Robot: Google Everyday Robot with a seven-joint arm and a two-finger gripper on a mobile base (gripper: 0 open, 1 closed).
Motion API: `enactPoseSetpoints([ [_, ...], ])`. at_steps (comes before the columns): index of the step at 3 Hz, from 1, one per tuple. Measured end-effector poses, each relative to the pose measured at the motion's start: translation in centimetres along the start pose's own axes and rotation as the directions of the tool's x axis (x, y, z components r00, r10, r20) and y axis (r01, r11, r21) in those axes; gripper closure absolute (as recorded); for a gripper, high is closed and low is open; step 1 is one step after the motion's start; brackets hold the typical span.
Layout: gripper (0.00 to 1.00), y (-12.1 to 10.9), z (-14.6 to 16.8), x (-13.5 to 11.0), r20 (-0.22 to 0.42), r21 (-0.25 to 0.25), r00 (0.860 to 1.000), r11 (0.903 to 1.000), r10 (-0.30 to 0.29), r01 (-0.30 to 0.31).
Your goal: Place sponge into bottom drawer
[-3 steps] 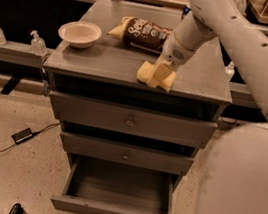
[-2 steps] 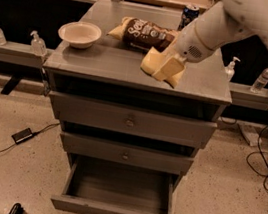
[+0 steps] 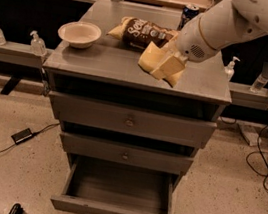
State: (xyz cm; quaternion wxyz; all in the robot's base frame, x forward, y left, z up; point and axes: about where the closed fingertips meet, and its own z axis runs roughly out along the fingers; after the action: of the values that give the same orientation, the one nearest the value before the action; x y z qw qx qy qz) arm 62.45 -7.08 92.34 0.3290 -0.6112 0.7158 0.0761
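Camera view: the hand (image 3: 176, 59) grips the sponge (image 3: 154, 61), which a second ago lay on the table (image 3: 96, 60) and now hangs tilted just above it. Next, I think, it must go down to the open bottom drawer (image 3: 115, 212).

Smooth white end effector (image 3: 173, 61), over the matt metal cabinet top (image 3: 98, 62), grips the soft foam sponge (image 3: 151, 61).

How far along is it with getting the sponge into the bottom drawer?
Done: the bottom drawer stands pulled open. In hand: the gripper grips the sponge over the cabinet top. Left: carry it down and release it inside the drawer.
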Motion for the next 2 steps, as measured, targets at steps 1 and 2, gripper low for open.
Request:
enactPoseSetpoints([
  [1,1.00,3.7,3.7,2.5,0.035,-0.070,0.998,0.9966,0.046,-0.043],
  [2,1.00,9.8,9.9,6.2,0.157,-0.155,0.978,0.9812,0.139,-0.115],
])
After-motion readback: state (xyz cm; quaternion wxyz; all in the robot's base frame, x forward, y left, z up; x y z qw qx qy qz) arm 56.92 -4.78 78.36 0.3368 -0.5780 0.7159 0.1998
